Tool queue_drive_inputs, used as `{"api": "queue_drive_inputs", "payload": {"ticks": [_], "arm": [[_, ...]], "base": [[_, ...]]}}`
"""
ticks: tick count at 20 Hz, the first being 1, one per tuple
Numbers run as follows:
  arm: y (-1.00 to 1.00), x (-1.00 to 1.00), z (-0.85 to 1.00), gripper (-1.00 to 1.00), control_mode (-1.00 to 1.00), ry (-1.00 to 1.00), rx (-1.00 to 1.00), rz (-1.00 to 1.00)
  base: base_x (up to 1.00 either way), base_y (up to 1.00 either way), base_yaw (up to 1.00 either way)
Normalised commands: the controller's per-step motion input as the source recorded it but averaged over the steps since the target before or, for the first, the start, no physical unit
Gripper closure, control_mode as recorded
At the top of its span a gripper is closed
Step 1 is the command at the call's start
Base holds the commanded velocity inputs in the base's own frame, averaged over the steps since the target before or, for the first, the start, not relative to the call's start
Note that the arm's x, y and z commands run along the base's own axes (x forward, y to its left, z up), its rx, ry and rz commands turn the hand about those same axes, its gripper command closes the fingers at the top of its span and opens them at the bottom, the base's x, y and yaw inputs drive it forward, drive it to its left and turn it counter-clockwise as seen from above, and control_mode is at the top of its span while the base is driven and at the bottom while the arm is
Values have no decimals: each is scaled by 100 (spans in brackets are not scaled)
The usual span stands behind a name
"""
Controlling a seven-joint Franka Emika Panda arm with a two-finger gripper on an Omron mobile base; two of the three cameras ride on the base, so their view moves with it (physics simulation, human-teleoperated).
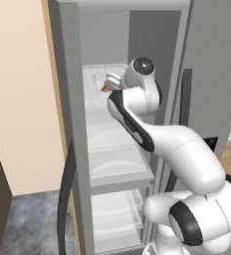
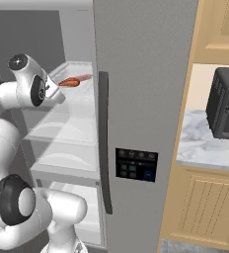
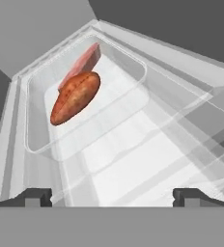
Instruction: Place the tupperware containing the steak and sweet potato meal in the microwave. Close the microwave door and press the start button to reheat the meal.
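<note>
The tupperware [image 3: 115,126] is a shallow translucent tray with rounded corners, resting on an upper shelf inside an open fridge. In it lies the orange sweet potato [image 3: 75,98], with the flat pinkish steak [image 3: 87,58] just behind it. My gripper [image 3: 116,197] is open, its two dark fingertips wide apart just short of the tray's near rim and touching nothing. From the right base view the sweet potato [image 2: 69,82] and the steak [image 2: 85,77] show just past my hand, at shelf height. The microwave and its door are out of view.
The fridge's closed right door [image 2: 146,74], with a dark vertical handle [image 2: 103,143], stands right beside my arm. Its open left door [image 1: 70,129] flanks the other side. More shelves [image 1: 115,164] lie below. A dark boxy appliance [image 2: 227,104] sits on a marble counter [image 2: 200,146] to the right.
</note>
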Motion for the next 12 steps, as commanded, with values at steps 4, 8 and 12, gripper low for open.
{"api": "queue_drive_inputs", "payload": {"ticks": [4,8,12], "arm": [[0,40,0,-100,-100,0,17,-6],[0,38,0,-100,-100,0,20,-6],[1,36,0,-100,-100,1,8,-5]], "base": [[0,0,0],[0,0,0],[0,0,0]]}}
